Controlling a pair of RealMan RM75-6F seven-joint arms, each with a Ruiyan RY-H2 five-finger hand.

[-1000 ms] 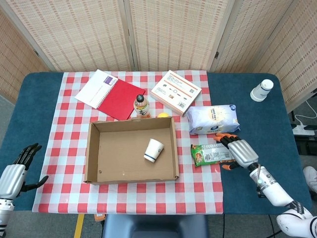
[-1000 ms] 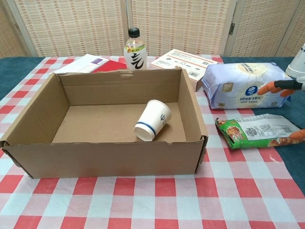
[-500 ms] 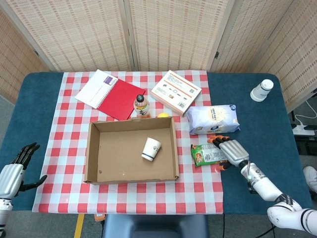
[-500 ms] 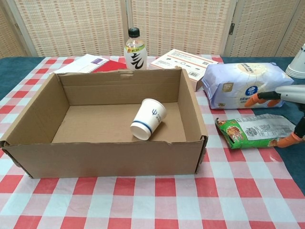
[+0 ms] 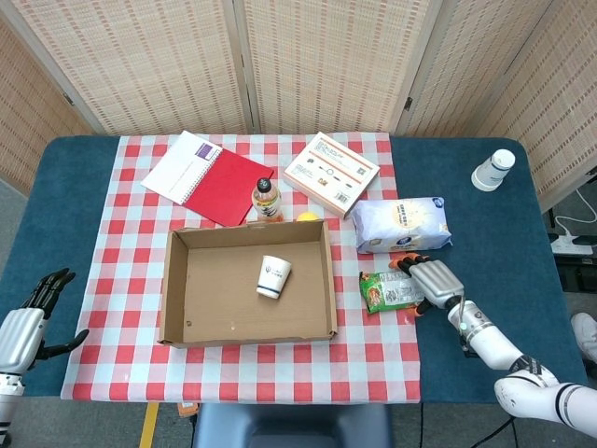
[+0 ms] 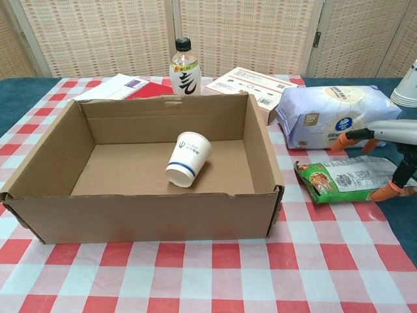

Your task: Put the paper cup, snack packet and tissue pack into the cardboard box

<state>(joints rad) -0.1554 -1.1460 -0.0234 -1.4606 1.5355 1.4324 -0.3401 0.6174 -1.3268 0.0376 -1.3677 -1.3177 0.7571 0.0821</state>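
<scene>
A white paper cup (image 5: 270, 276) (image 6: 187, 158) lies on its side inside the open cardboard box (image 5: 177, 289) (image 6: 143, 215). Right of the box, the green snack packet (image 5: 387, 291) (image 6: 342, 177) lies flat on the checked cloth. The pale blue tissue pack (image 5: 401, 224) (image 6: 326, 114) lies just behind it. My right hand (image 5: 432, 280) (image 6: 391, 134) arches over the packet's right end, fingers above it and thumb at its near edge; the packet still lies flat. My left hand (image 5: 28, 322) hangs open off the table's front left corner, holding nothing.
A drink bottle (image 5: 266, 199) (image 6: 184, 68) and a small yellow object (image 5: 308, 217) stand right behind the box. Further back lie a red notebook (image 5: 210, 175) and an orange-white carton (image 5: 331, 173). A stack of paper cups (image 5: 492, 170) stands at the far right.
The cup has rolled leftward inside the box. My right hand has slid left and down over the snack packet's right end. The left hand has barely moved.
</scene>
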